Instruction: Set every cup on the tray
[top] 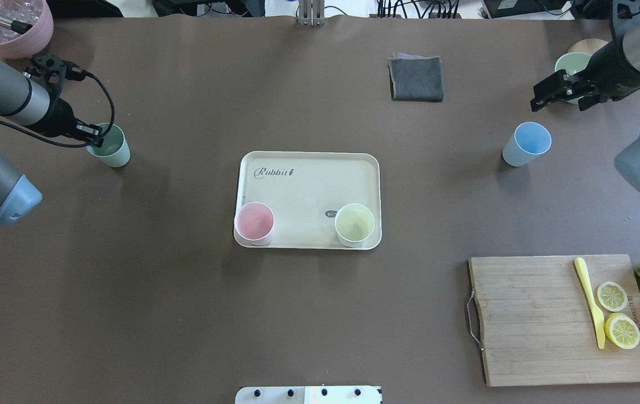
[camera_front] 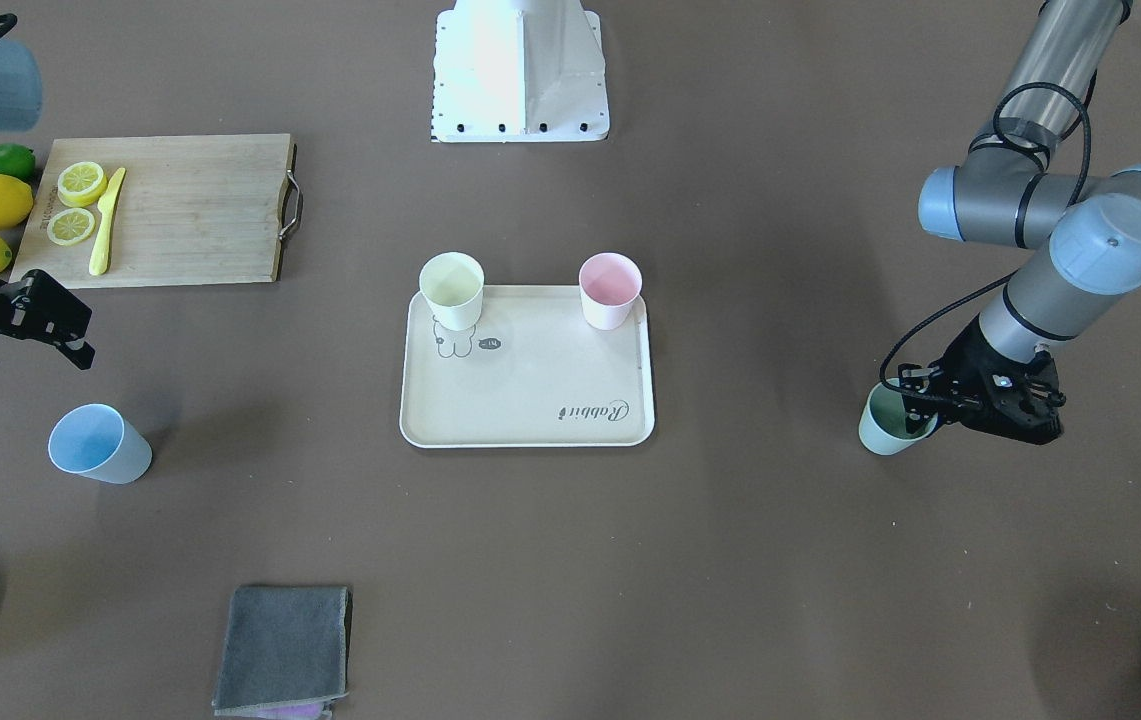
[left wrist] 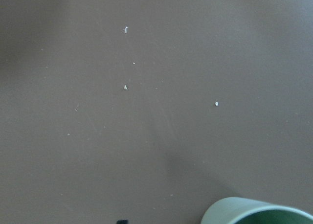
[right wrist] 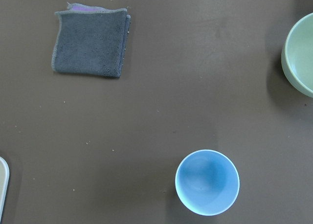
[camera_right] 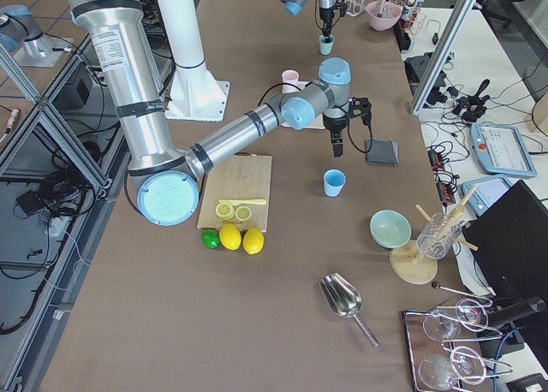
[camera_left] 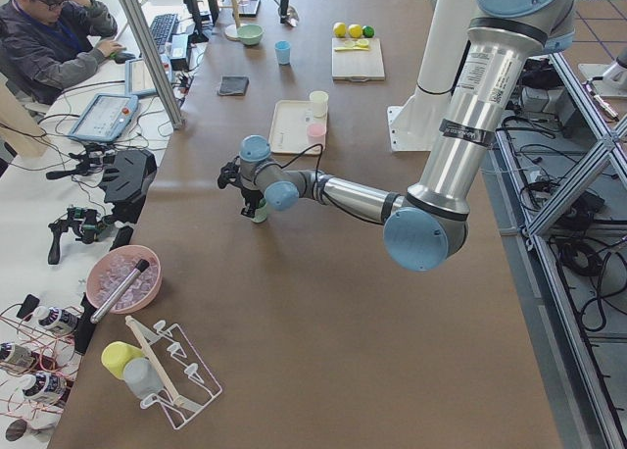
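Observation:
The cream tray (top: 308, 179) lies mid-table with the pink cup (top: 254, 223) and the yellow cup (top: 354, 224) standing on its robot-side corners. The green cup (top: 113, 150) stands on the table at far left. My left gripper (top: 92, 133) is down at its rim, and I cannot tell whether the fingers pinch it. The left wrist view shows only the green cup's rim (left wrist: 254, 212). The blue cup (top: 526, 144) stands alone on the table at right. My right gripper (top: 558, 100) is open and empty, beyond the blue cup (right wrist: 207, 182) and above table level.
A folded grey cloth (top: 416, 78) lies at the far side. A green bowl (top: 569, 62) sits behind the right gripper. A pink pot (top: 11, 28) stands at the far left corner. A wooden cutting board (top: 544, 320) with lemon slices and a yellow knife lies near right.

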`<state>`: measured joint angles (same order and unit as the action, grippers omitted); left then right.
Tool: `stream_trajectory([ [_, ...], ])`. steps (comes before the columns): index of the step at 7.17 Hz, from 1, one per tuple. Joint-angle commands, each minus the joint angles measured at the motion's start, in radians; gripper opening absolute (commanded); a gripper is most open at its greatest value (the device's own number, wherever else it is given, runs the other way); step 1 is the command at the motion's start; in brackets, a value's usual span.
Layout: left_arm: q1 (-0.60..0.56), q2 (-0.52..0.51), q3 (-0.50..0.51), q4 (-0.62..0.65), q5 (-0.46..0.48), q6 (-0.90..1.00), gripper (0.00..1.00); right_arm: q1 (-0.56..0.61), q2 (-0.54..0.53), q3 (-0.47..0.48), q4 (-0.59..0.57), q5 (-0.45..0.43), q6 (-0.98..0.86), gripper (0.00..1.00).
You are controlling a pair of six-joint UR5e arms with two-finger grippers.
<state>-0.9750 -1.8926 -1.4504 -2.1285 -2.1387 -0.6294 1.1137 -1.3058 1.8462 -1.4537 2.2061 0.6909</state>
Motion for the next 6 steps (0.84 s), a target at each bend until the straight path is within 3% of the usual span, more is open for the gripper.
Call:
stream_trajectory([
  [1, -0.004, -0.032, -0.047, 0.043, -0.026, -0.059, 0.00, 0.000, -0.023, -0.005, 0.004, -0.003, -0.019, 1.00],
  [3, 0.013, -0.155, -0.123, 0.247, -0.020, -0.181, 0.00, 0.017, -0.055, -0.053, 0.006, -0.002, -0.123, 1.00],
  [6, 0.198, -0.284, -0.088, 0.262, 0.097, -0.401, 0.00, 0.058, -0.064, -0.131, 0.015, 0.004, -0.235, 1.00],
])
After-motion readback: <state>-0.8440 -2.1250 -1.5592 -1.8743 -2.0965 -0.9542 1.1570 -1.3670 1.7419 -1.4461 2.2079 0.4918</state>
